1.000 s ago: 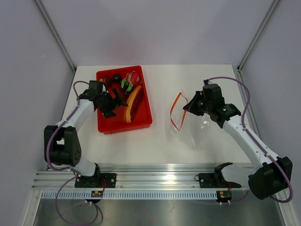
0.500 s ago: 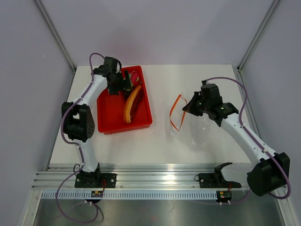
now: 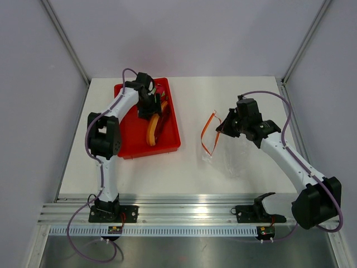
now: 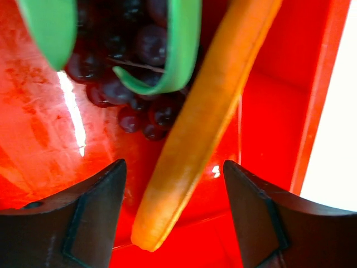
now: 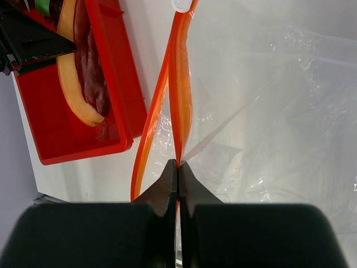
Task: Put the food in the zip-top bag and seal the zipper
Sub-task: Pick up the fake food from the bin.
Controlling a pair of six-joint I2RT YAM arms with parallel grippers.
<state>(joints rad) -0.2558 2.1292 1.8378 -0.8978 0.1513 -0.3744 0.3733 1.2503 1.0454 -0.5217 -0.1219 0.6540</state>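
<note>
Loading has not begun: the dark and orange pieces of food [image 3: 151, 133] all lie in the red plastic bin [image 3: 131, 142], while the clear, crinkly zip-top bag [image 3: 235, 157] sits well apart to the right, apparently empty and unsealed. Only the left wrist view shows the left gripper [image 4: 174, 173] spread open over a long orange piece [image 4: 206, 123] beside dark grapes [image 4: 128, 106]. The right wrist and top external views both show the right gripper [image 5: 177, 165] clamped on the orange zipper strip [image 5: 179, 84].

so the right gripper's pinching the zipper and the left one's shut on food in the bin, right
No: the left wrist view shows the left gripper open above the food in the bin, gripping nothing. The right gripper is shut on the zipper.
</note>
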